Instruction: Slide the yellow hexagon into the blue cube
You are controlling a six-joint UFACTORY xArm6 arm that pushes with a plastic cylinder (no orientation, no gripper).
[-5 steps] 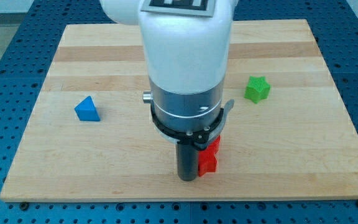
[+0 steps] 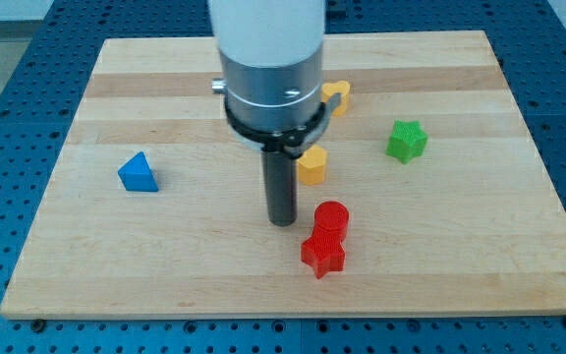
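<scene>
My tip rests on the board near its middle. The yellow hexagon lies just up and to the right of the tip, apart from it. No blue cube shows; the only blue block is a blue triangle-shaped one far to the view's left. A second yellow block sits higher up, partly hidden behind the arm's body.
A red cylinder and a red star-shaped block lie close together just right of and below the tip. A green star-shaped block sits at the right. The wooden board ends near the view's bottom.
The arm has moved up the view and slightly left, uncovering the yellow hexagon, the other yellow block and the red cylinder. The blocks look unmoved.
</scene>
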